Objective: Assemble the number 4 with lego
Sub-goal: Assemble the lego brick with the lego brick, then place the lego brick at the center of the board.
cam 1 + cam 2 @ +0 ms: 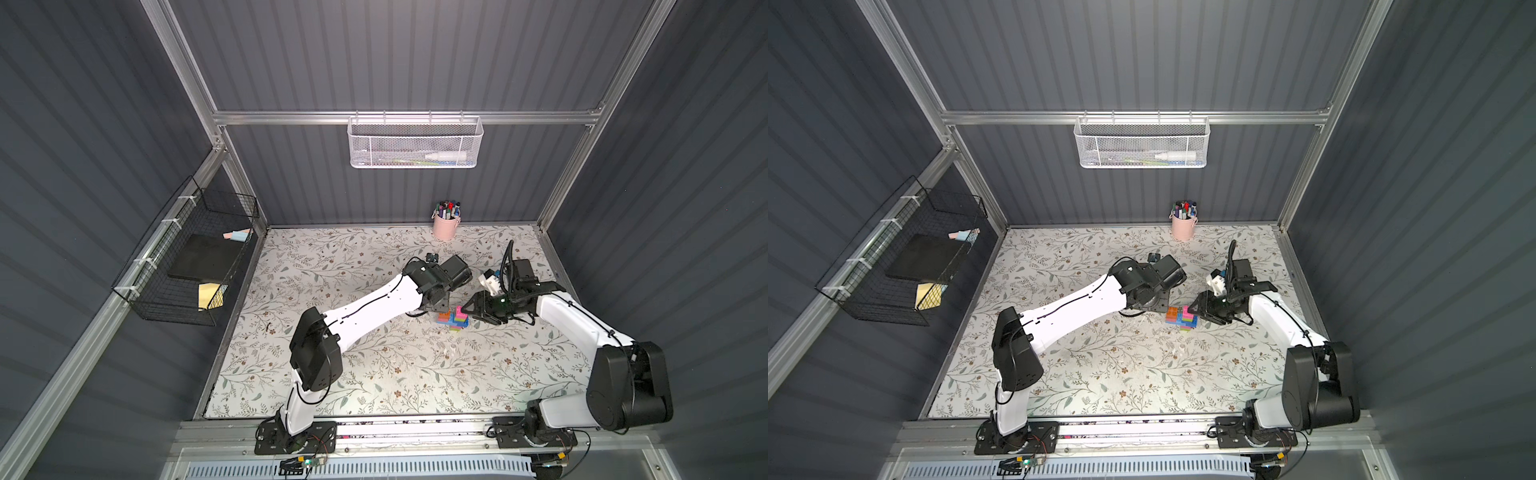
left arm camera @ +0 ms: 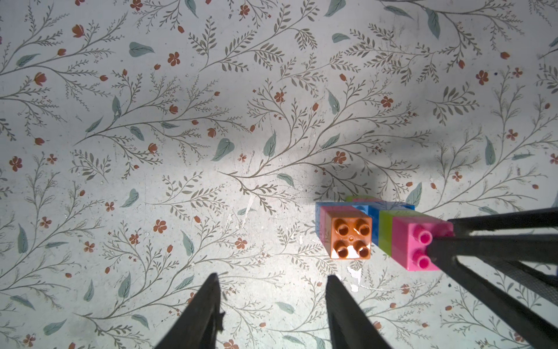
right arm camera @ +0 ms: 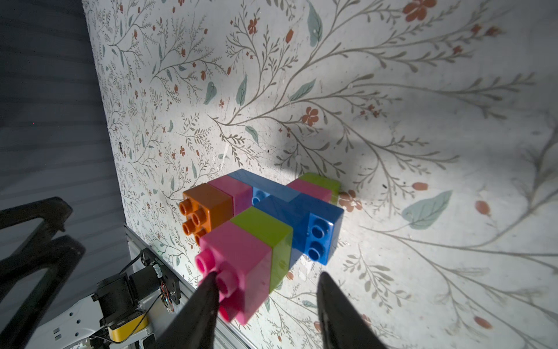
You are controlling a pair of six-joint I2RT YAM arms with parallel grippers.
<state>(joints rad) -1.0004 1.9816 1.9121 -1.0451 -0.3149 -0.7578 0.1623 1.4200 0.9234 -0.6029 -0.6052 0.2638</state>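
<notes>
The number 4 (image 1: 453,320) (image 1: 1180,318) is a joined cluster of lego on the floral mat, right of centre. An orange brick (image 2: 350,238) tops one prong. A pink brick (image 3: 241,260) over a lime green one tops the other, with blue bricks (image 3: 314,226) joining them. My right gripper (image 3: 268,287) (image 1: 466,309) is open around the pink brick's end. One finger (image 3: 208,299) touches its studs and the other stands clear. My left gripper (image 2: 273,287) hovers open beside the orange brick, with only mat between its fingers. Its tips are hidden under the wrist in both top views.
A pink pen cup (image 1: 445,226) stands at the back edge of the mat. A black wire basket (image 1: 187,266) hangs on the left wall and a white mesh basket (image 1: 415,143) on the back wall. The arms' bases sit on the front rail (image 1: 415,428).
</notes>
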